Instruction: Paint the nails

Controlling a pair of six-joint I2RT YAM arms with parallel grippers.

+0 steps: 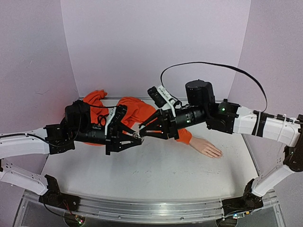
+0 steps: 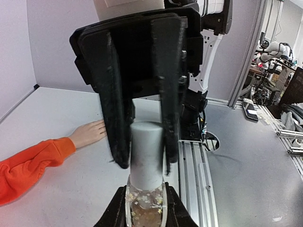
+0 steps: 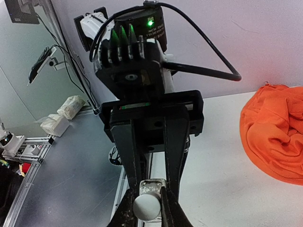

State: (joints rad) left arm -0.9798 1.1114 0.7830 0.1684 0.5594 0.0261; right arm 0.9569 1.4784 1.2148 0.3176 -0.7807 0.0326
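Pale lilac walls [image 1: 156, 42] are standing behind the jaws and on both sides of them, and soft even light is falling on the white counter [image 1: 156, 175] beneath them. Past the counter's aluminium rail [image 2: 196, 165], away from the jaws, a grey tabletop [image 2: 246, 156] is stretching toward cluttered benches [image 2: 277, 54].
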